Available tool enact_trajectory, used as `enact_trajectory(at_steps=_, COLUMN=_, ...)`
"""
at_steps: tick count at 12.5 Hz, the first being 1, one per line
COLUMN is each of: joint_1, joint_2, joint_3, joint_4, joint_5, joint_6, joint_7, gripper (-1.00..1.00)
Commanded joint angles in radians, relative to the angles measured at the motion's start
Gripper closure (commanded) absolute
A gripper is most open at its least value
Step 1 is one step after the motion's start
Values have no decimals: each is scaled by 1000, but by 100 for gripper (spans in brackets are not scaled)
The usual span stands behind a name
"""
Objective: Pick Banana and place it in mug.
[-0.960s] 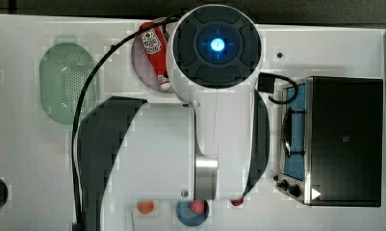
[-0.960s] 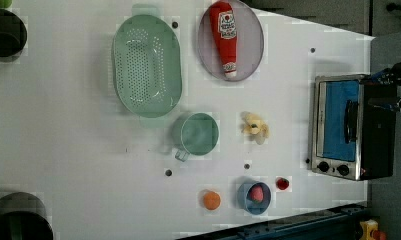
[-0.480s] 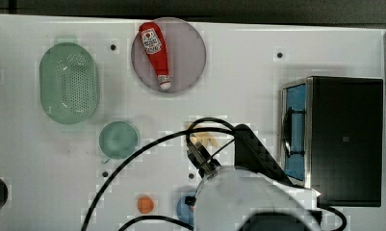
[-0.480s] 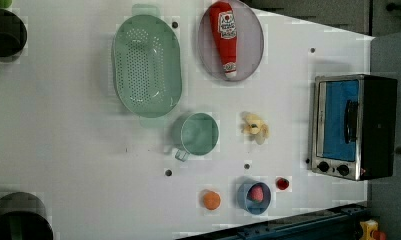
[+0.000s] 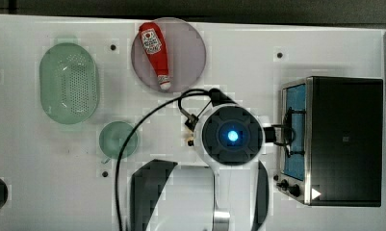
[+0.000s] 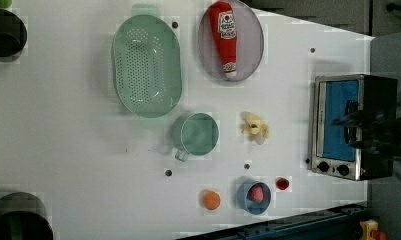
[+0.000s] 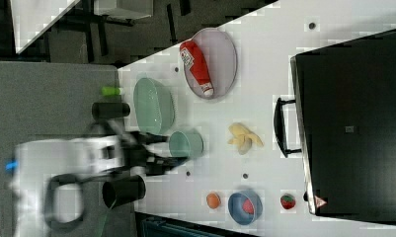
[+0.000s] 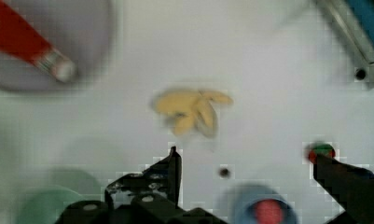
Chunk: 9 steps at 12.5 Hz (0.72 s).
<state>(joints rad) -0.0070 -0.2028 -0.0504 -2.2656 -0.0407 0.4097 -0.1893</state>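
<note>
On the white table (image 6: 78, 125) the banana (image 6: 254, 128) lies peeled and splayed, just to the left view's right of the mug (image 6: 198, 134), apart from it, with bare table between. Wrist view: banana (image 8: 191, 109) sits beyond the gripper (image 8: 247, 168), ahead of the left finger's tip, left of the centre of the gap between the two dark fingers (image 8: 168, 175). Fingers spread wide, released, nothing between them, nothing touched. Banana and fingertips are clearly apart; the fingertips are high above the table.

Top view: arm's round white-and-black head with a blue light (image 5: 233, 136) sits over the banana's spot, hiding it; mug (image 5: 118, 139) shows to the top view's left of the arm.

Right view: banana (image 7: 244, 136) between mug (image 7: 186, 144) and the black toaster oven (image 7: 351, 128), nearer the oven's handle side.

Other items, left view: pale-green perforated basket (image 6: 147, 65) above the mug; ketchup bottle (image 6: 225, 37) lying on a grey plate (image 6: 253, 50); small blue bowl (image 6: 254, 197) holding a pink-red item, an orange ball (image 6: 211, 200) beside it, a small red fruit (image 6: 282, 184) on the bowl's other side. Mug is upright, its handle toward the left view's lower left.
</note>
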Motion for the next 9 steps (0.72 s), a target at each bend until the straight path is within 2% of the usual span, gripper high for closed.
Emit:
enact_trajectory(at_steps=1, joint_1=-5, joint_2=52, joint_3=20, joint_4=-98, joint_5=1, joint_6=133, joint_7=-288, gripper=-100)
enact_trajectory(at_steps=4, joint_1=-6, joint_2=165, joint_3=18, joint_4=-152, joint_5=1, joint_6=320, joint_7=-411, gripper=-100)
enact_trajectory(at_steps=9, joint_1=-9, joint_2=363, joint_3=13, joint_4=-175, joint_5=1, joint_6=495, joint_7=-538, gripper=-100)
